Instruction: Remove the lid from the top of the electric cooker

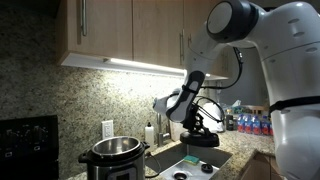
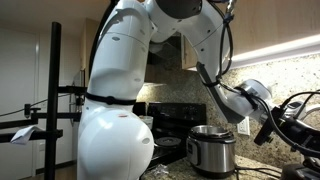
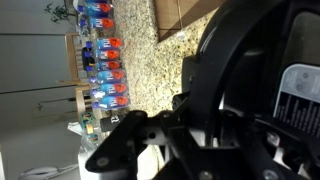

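Note:
The electric cooker [image 1: 115,157] stands on the granite counter, steel with black trim, and its top is open; it also shows in an exterior view [image 2: 212,150]. My gripper [image 1: 197,122] is shut on the handle of the black lid [image 1: 201,139] and holds it in the air to the side of the cooker, well apart from it. In an exterior view the lid [image 2: 298,122] hangs tilted at the right edge, by the gripper [image 2: 272,128]. In the wrist view the lid [image 3: 270,70] fills the right side, with the dark fingers [image 3: 195,125] round its handle.
Several bottles with red and blue labels [image 1: 250,122] stand at the back of the counter and show in the wrist view [image 3: 100,60]. A white bottle [image 1: 150,131] and a wall outlet [image 1: 107,128] are behind the cooker. A black stove [image 1: 25,145] is beside it. Cabinets [image 1: 120,30] hang above.

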